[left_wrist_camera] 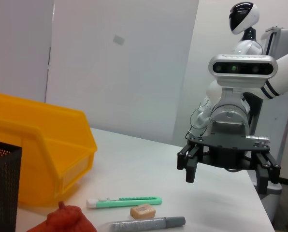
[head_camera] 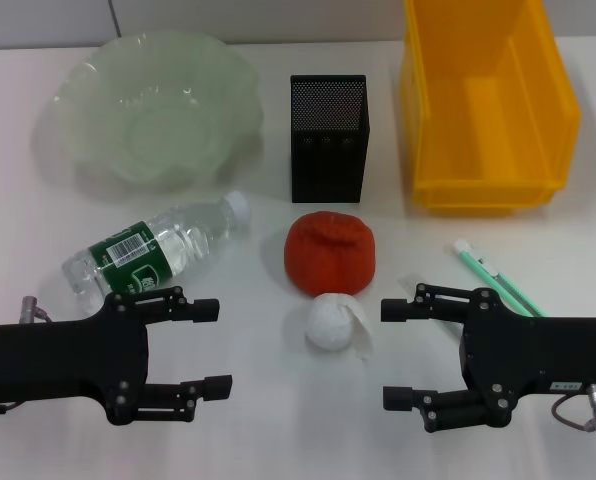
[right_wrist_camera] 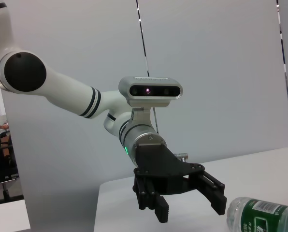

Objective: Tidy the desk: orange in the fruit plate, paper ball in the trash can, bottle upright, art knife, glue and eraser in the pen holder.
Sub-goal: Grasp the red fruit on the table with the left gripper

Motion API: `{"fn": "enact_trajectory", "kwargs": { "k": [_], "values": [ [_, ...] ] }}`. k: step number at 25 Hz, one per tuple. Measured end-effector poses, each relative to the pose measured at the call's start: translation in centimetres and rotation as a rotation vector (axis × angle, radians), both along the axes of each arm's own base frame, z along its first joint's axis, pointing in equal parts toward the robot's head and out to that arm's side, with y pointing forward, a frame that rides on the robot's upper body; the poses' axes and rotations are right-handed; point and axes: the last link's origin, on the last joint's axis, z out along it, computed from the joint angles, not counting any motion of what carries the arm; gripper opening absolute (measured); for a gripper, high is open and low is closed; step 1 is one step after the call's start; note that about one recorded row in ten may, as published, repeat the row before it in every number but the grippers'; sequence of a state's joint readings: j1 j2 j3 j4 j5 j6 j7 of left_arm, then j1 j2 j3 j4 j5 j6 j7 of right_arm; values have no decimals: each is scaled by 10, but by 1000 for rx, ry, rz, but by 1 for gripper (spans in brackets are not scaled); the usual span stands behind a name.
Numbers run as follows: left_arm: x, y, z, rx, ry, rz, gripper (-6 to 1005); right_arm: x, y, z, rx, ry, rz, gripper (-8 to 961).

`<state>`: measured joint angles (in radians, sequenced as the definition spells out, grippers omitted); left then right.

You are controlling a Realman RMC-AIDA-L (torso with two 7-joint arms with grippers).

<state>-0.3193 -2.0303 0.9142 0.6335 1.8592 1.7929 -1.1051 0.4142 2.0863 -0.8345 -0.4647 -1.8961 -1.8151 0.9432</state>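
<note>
On the white tabletop (head_camera: 278,440) before you, both arms hang low at the near edge. Your left gripper (head_camera: 213,347) is at the near left with its black fingers spread open and nothing between them. Your right gripper (head_camera: 390,354) is at the near right, facing it, fingers also open and empty.

Between the two grippers lies the white crumpled paper ball (head_camera: 332,323), and it touches the orange-red round fruit (head_camera: 329,253) just behind it. The clear plastic water bottle with green label (head_camera: 158,252) lies on its side just behind the left gripper, its white cap pointing to the middle. Farther back you see the pale green glass fruit plate (head_camera: 158,105) on the left, the black mesh pen holder (head_camera: 328,138) in the middle and the yellow plastic bin (head_camera: 488,100) on the right.

Beside the right gripper lies the mint green art knife (head_camera: 493,275). The left wrist view shows also the small beige eraser (left_wrist_camera: 142,210) and the grey glue stick (left_wrist_camera: 147,223) near this knife.
</note>
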Motion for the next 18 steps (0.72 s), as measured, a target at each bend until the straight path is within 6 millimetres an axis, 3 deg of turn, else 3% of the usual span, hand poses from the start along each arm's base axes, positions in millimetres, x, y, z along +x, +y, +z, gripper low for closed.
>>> {"fn": "enact_trajectory", "kwargs": {
  "k": [10,18],
  "values": [
    [1,1,0,3,-5,-3,799,0,-1,-1,-5,4,-6,824],
    [26,23,-3,34,-13,-71,800,3,-7,-4,-13,16,-24,823]
  ]
}}
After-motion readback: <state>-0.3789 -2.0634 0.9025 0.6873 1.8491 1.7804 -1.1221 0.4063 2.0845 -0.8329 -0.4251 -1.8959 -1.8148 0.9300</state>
